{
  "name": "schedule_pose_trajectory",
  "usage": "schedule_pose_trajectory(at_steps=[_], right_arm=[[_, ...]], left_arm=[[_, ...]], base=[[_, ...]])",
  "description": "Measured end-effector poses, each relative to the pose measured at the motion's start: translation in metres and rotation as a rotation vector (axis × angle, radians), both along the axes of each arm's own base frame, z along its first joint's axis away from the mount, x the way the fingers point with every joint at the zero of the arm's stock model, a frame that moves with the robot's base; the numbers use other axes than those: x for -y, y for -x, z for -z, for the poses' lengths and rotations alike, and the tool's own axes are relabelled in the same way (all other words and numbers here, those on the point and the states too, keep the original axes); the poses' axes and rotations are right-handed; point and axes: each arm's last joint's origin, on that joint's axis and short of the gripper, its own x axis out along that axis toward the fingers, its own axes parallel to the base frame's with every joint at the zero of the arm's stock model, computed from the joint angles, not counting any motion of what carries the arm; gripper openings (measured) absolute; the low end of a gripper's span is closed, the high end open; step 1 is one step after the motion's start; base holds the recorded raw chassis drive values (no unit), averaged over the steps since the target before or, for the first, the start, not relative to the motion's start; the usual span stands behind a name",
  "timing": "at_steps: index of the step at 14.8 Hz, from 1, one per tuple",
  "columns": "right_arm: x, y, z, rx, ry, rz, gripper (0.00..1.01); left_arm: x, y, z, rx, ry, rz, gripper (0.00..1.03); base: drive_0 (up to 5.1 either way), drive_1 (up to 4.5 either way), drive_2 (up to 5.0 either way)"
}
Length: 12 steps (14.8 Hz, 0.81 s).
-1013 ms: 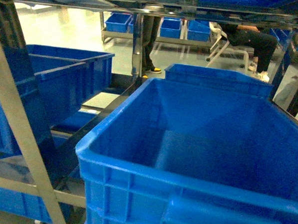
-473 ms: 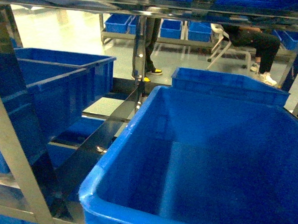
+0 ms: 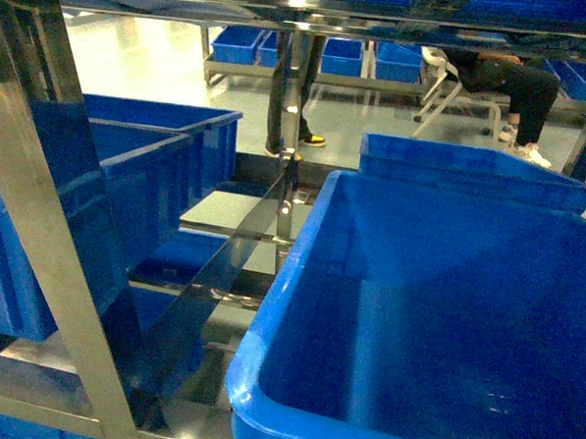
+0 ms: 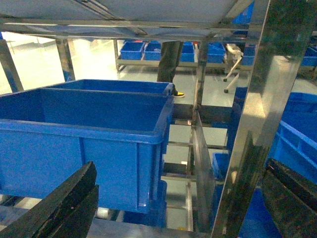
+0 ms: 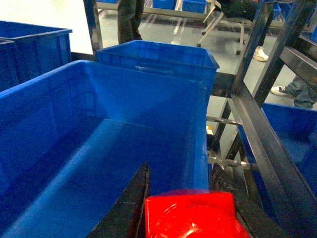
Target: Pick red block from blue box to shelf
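The red block (image 5: 190, 215) shows only in the right wrist view, glossy and close to the lens, with my right gripper (image 5: 181, 171) shut on it between two dark fingers. It hangs over the near right corner of a large dark blue crate (image 5: 49, 114) that stands in the steel shelf (image 5: 267, 144). My left gripper (image 4: 181, 168) is open, its fingers wide apart and holding nothing, facing a shiny shelf upright (image 4: 257, 99). Neither gripper appears in the head view. The blue box is out of view.
Dark blue crates fill the shelf: a big one at right (image 3: 300, 279), another behind it (image 3: 473, 165), and more at left (image 3: 128, 181). A steel upright (image 3: 38, 216) slants across the left. A seated person (image 3: 507, 83) and a standing person (image 3: 290, 92) are beyond the shelf.
The head view has shifted: the big crate now sits further right and lower in the frame, and more of the shelf's rails and left upright show.
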Motion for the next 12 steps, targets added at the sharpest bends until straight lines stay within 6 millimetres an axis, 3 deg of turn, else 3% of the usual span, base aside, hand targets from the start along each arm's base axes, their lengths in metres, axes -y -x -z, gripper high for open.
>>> schedule_pose_trajectory(at_steps=[12], right_arm=[[0.0,0.0,0.0,0.0,0.0,0.0,0.28]], left_arm=[[0.0,0.0,0.0,0.0,0.0,0.0,0.98]], base=[[0.0,0.0,0.0]])
